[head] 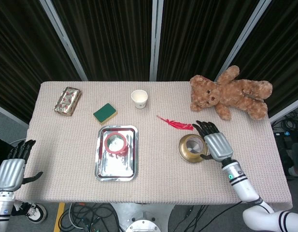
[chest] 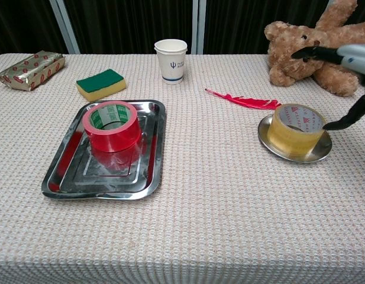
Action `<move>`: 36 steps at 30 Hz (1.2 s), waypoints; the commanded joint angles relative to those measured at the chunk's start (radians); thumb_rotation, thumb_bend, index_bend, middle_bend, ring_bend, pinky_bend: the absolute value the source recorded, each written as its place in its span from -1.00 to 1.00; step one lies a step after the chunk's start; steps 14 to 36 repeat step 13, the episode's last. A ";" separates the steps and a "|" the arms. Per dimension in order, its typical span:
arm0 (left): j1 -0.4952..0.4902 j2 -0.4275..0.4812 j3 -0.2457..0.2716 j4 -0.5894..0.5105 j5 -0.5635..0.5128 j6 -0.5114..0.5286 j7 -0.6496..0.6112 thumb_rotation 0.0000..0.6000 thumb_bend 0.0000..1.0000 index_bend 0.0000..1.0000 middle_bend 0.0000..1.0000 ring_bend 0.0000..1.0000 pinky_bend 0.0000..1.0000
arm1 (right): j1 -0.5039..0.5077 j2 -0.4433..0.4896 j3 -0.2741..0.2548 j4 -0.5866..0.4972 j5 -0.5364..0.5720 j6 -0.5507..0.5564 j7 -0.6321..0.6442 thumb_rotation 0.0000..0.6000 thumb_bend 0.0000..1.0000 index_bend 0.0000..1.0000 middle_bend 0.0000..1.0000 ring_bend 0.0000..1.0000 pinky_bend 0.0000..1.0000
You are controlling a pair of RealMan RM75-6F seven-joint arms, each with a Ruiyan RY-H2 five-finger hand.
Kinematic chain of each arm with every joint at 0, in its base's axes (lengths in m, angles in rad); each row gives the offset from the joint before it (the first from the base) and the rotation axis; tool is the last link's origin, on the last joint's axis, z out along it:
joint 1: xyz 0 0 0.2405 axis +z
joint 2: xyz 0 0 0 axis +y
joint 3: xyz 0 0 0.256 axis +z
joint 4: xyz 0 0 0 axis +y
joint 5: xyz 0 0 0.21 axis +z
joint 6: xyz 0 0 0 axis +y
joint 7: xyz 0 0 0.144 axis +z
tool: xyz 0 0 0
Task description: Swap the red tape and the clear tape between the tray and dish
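Head view: your right hand (head: 217, 144) sits just beside the dish (head: 186, 154), fingers spread, gripping nothing; clear tape (head: 192, 145) lies in the dish, red tape (head: 115, 143) in the tray (head: 101, 164). Left hand (head: 11, 169) hangs off the surface, seemingly empty.

Chest view: fingertips (chest: 333, 125) near the clear tape, apart.
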 commanded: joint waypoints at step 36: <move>0.011 -0.032 -0.022 0.047 -0.007 0.037 0.045 1.00 -0.71 -0.88 -0.88 -1.00 -0.81 | -0.463 0.024 -0.089 0.217 -0.096 0.501 0.112 1.00 -1.00 -1.00 -1.00 -1.00 -1.00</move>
